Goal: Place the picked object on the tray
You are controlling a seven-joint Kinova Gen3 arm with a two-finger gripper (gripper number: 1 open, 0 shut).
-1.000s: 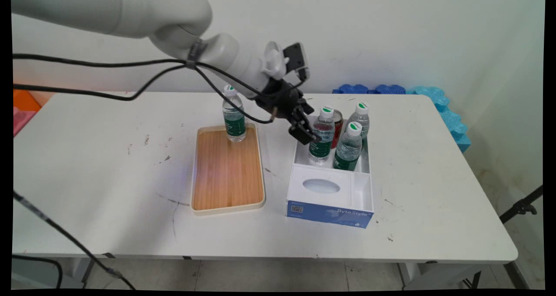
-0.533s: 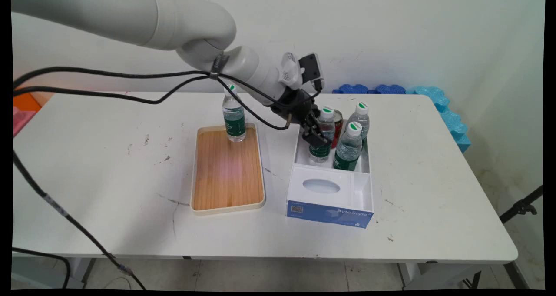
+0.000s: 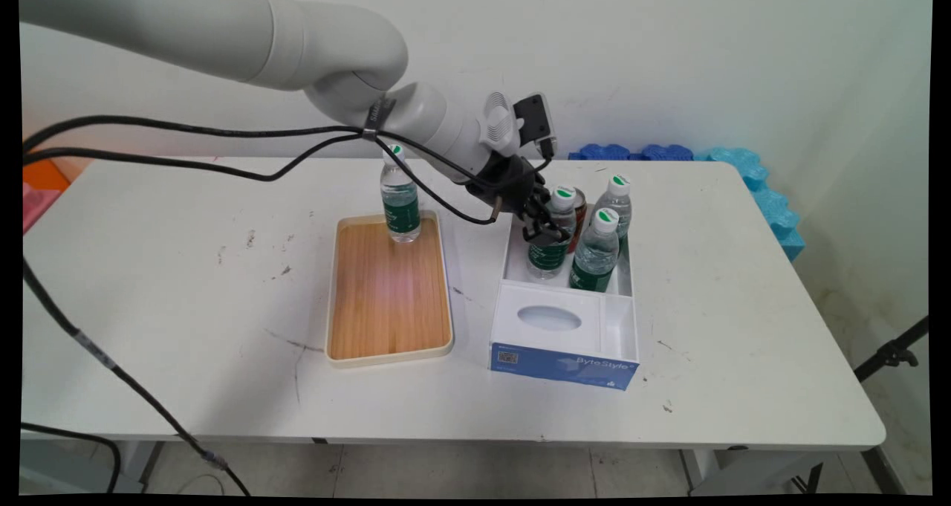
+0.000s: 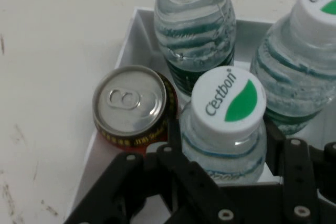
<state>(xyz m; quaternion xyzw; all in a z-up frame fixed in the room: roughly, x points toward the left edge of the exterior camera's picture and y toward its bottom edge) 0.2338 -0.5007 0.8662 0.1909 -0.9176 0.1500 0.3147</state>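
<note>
tabletop (image 3: 186,283): it is carrying everything, with the tray sitting near its middle and the box lying just right of the tray.
wooden tray (image 3: 390,305): it is lying flat with a raised cream rim, which is keeping the single water bottle (image 3: 400,194) standing at its far end from sliding off.
ByteStyle box (image 3: 565,357): its open white far compartment is walling in three water bottles and a can, so they are standing upright and packed close together.
gripper (image 3: 548,229): it is reaching down at a slant from the upper left into the box's far compartment.
fingers (image 4: 296,182): they are sitting on either side of the near-left bottle (image 4: 227,124), below its Cestbon cap; they are closing round its shoulder, and the bottle is leaning slightly in the main view.
red can (image 4: 131,106): it is standing by the middle of the box's far wall, touching the gripped bottle.
</note>
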